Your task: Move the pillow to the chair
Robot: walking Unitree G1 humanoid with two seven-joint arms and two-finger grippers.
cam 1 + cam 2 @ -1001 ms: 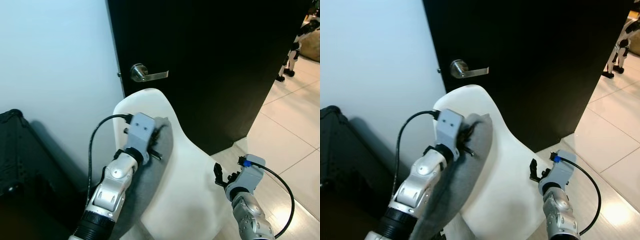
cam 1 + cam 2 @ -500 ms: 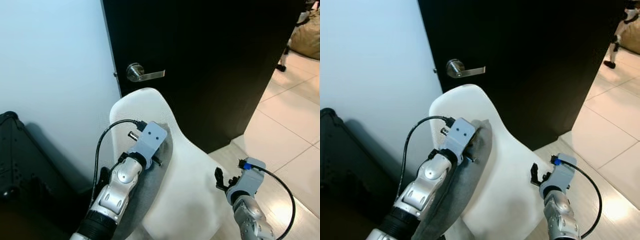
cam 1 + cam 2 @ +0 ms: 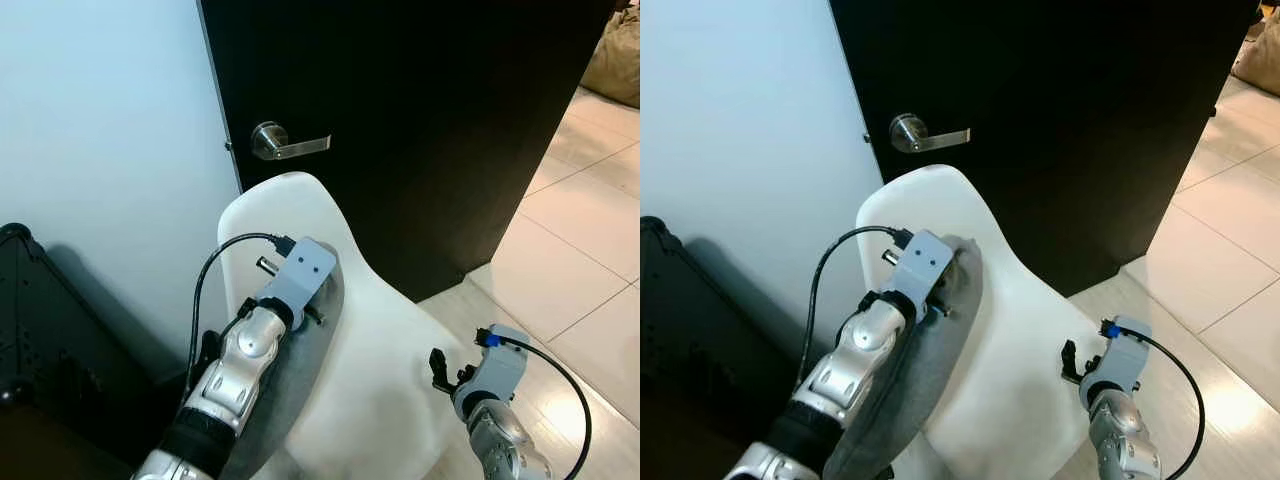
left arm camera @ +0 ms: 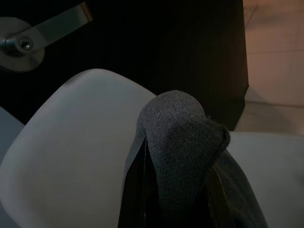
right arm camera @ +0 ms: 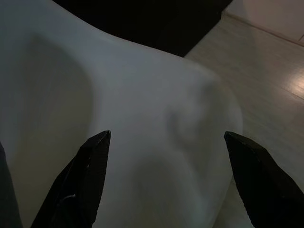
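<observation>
Left pincer (image 4: 173, 190) clamped the grey pillow (image 3: 930, 360) against the white chair (image 3: 400, 390), positioning it; right pincer (image 5: 166, 180) waited wide open at four o'clock.

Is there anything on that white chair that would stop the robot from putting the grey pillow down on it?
Nothing visible. The left gripper holds the grey pillow against the white chair, whose seat is bare.

L gripper (image 3: 952, 275) pinching top of grey pillow (image 3: 925, 375), which is leaning vs back of white chair (image 3: 1020, 350); R gripper (image 3: 1070, 362) hovering by seat edge, black door (image 3: 1060, 120) behind
</observation>
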